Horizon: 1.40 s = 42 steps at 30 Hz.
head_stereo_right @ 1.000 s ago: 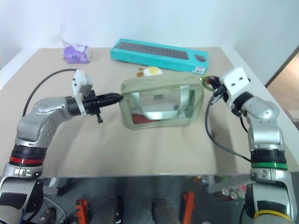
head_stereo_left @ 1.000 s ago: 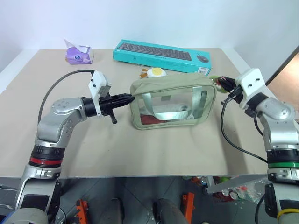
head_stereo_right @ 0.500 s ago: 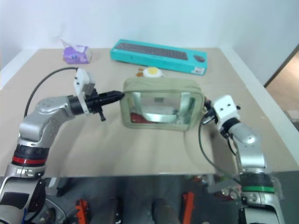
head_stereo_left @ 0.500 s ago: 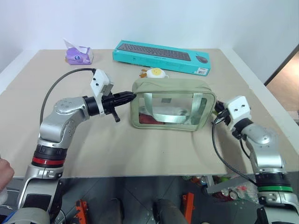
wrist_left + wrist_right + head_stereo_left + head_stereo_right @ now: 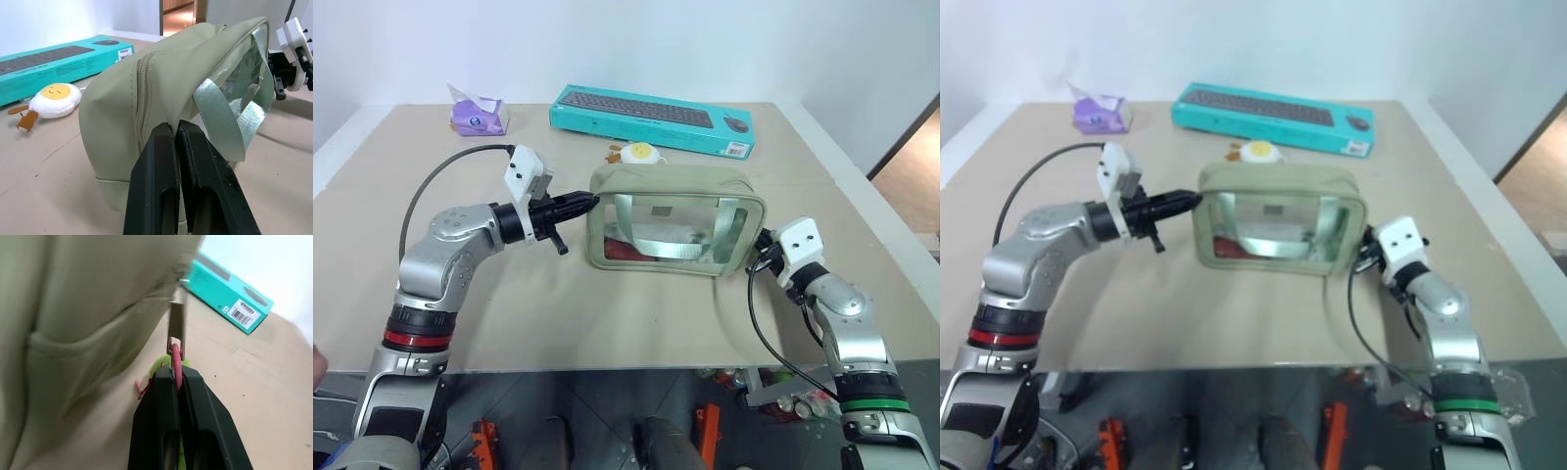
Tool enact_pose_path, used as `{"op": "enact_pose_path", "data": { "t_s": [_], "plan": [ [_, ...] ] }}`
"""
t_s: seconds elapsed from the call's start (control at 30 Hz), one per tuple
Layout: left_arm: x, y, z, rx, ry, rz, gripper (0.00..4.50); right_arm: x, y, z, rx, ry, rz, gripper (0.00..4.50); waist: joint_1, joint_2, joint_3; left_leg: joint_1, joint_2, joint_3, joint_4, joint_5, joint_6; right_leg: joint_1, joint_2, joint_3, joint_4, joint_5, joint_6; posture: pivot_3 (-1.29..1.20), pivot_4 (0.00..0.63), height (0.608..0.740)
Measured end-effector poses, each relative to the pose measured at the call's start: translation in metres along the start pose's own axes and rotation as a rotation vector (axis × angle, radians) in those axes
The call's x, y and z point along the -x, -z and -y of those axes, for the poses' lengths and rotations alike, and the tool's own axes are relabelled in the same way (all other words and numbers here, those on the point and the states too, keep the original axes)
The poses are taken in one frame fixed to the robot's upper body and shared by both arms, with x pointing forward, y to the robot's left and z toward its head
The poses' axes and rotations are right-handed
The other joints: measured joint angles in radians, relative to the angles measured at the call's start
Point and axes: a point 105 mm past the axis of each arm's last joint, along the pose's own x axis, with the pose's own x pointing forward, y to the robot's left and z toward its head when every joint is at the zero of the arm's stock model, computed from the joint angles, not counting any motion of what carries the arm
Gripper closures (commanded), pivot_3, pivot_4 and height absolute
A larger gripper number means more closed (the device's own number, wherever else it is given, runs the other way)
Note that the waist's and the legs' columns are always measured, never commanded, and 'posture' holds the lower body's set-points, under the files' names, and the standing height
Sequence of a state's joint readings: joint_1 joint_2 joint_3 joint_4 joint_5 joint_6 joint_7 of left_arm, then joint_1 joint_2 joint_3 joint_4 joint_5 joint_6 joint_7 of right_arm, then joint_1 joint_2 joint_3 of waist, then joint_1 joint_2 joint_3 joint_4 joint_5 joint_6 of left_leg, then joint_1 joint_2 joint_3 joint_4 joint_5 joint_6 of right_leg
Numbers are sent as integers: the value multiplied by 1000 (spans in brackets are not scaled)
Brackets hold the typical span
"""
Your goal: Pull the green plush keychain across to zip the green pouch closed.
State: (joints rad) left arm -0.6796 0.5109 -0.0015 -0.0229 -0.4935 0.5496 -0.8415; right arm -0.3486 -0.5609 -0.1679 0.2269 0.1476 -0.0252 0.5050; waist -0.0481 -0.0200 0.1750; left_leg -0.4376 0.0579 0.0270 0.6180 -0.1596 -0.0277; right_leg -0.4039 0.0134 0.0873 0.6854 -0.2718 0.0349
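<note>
**Pouch pinned at both ends, zip pull taken at the clasp**

The green pouch (image 5: 675, 218) is seen upright mid-table, long side toward the robot. It is judged soft and light: fabric shell, clear side panels, floppy straps, so it will likely skid or fold unless one end is braced. That end is pinched by the left tool (image 5: 177, 128), fingers together on the fabric beside the zipper seam. The right tool (image 5: 175, 376) is seen at the other end, fingers together on the pink clasp (image 5: 176, 357) that hangs from the metal zipper tab (image 5: 176, 324). The green plush keychain (image 5: 164, 366) is glimpsed just behind those fingers, low by the pouch's right end, mostly hidden; probably dangling loose. The plush is judged squashy and poor to hold, so the rigid clasp or tab is the better place for a grip. The zip appears drawn across the top already, though its far end is not seen clearly.

Around: the teal keyboard box (image 5: 651, 117) lies at the back of the table (image 5: 607, 313), the egg-shaped trinket (image 5: 638, 153) just behind the pouch, the purple tissue pack (image 5: 478, 115) at the far left corner. All are apart from the zipper line; nothing is judged to block it.
</note>
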Motion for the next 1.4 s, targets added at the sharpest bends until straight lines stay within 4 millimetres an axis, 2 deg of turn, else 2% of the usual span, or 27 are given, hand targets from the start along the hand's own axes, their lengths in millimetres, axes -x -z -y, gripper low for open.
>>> {"op": "enact_pose_path", "data": {
  "t_s": [0.07,0.17,0.23,0.33,0.37,0.43,0.53,0.77,0.83,0.97,1.07,1.2,1.27,1.33,1.4],
  "plan": [
    [0,-1,0,5,4,5,2843,3,-16,7,-41,12,55,2937,1,0,0,0,0,0,0,0,0,0,0,0,0,0,0,0,150,740],
    [1,-3,0,11,5,18,1736,14,-48,14,-81,23,157,1752,2,0,0,0,0,-1,0,0,0,0,0,-1,0,0,0,0,150,740],
    [1,-5,1,13,12,28,1139,27,-56,11,-118,12,176,1195,4,0,0,-1,0,-1,-1,0,0,0,0,-2,0,0,0,0,150,740],
    [7,-13,-2,15,7,65,80,48,-67,2,-141,-36,176,124,5,0,0,-1,0,-1,-1,0,0,0,-1,-2,0,-1,0,0,150,740],
    [8,-17,-2,15,5,79,11,51,-71,1,-142,-43,180,20,5,0,0,-1,0,-1,0,0,0,1,-1,-2,0,-1,0,0,150,740],
    [10,-23,-1,10,9,106,11,58,-76,2,-140,-44,176,20,2,0,0,0,0,0,0,0,0,1,-1,-1,0,-4,6,0,150,740],
    [17,-30,-7,11,-28,142,11,64,-72,6,-157,-18,143,20,1,0,0,3,0,-1,1,1,1,3,0,-1,0,-3,6,0,150,740],
    [13,-27,-4,9,-35,158,11,64,-68,13,-139,0,110,20,2,0,0,3,-1,0,0,2,2,4,-1,0,0,-1,7,0,150,740],
    [24,-25,-4,-5,-61,162,11,72,-74,14,-153,-4,124,20,1,0,-1,3,0,0,-1,2,3,3,-1,0,0,-3,7,0,150,740],
    [50,-8,-11,-2,-152,126,11,88,-99,18,-135,-12,167,20,3,0,0,2,1,-2,-1,1,2,3,0,-2,0,-4,5,0,150,740],
    [63,2,-3,-30,-166,80,11,97,-104,6,-121,-69,141,20,3,-1,-1,2,0,-2,-1,1,2,3,-1,-2,-1,-5,5,0,150,740],
    [78,30,16,-26,-157,-9,11,117,-81,-31,-155,-210,1,20,4,-1,-1,1,0,-1,-1,1,2,4,-3,-2,-2,-5,7,0,150,740],
    [77,37,24,-26,-139,-25,11,125,-76,-44,-149,-266,-43,20,4,-1,-1,2,0,-1,1,1,2,4,-3,-2,-2,-4,6,0,150,740],
    [72,43,38,-55,-103,-44,11,139,-62,-69,-151,-387,-129,20,6,-3,-3,5,0,1,0,1,2,7,-4,-3,-3,-6,3,0,150,740],
    [66,57,49,-66,-67,-90,11,146,-52,-85,-170,-457,-171,20,5,-5,-3,9,1,1,0,1,2,12,-5,-2,-4,-6,1,0,150,740]
  ]
}}
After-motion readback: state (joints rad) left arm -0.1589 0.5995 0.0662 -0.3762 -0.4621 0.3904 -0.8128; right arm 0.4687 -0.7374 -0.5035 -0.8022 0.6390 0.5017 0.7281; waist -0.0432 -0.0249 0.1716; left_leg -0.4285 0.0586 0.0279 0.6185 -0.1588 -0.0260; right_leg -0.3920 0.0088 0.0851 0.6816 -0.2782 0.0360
